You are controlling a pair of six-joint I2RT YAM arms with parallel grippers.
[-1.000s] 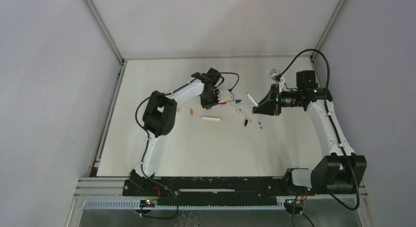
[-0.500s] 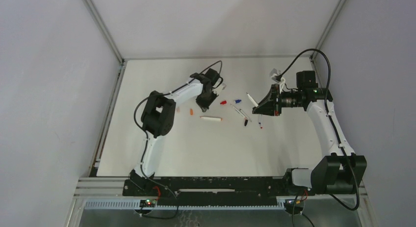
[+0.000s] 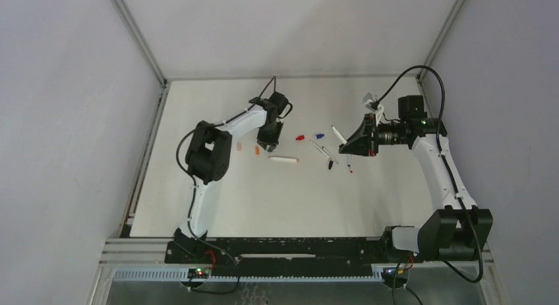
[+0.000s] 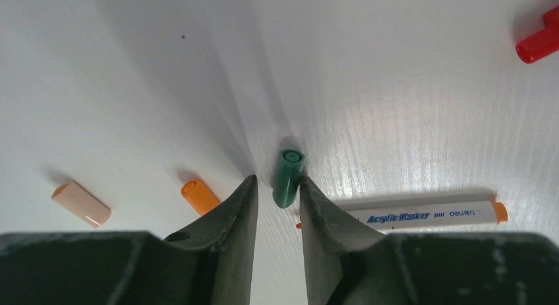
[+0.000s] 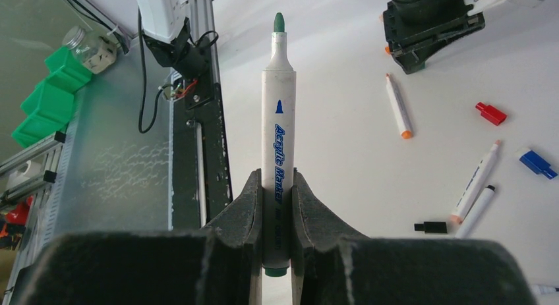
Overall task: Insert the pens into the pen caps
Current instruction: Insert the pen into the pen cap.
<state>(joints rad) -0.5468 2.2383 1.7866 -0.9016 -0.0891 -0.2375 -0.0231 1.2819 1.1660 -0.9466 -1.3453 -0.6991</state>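
Left tool straddles a short green plastic cap; right tool is clamped on a white-barrelled green-tipped marker pen.
The cap lies on the white bench between the left fingertips, which stand slightly apart. The left arm reaches forward with its tool pointing down. The right arm's tool points toward nine o'clock in the top view, above the bench.

The left arm and the right arm are alike: smooth white moulded links joined by bulky black joint housings. Thin black cables loop loosely off both wrists. A small green light glows on the right arm's black wrist housing. The left gripper has matte black wedge-shaped fingers tapering to blunt tips; the right gripper matches.
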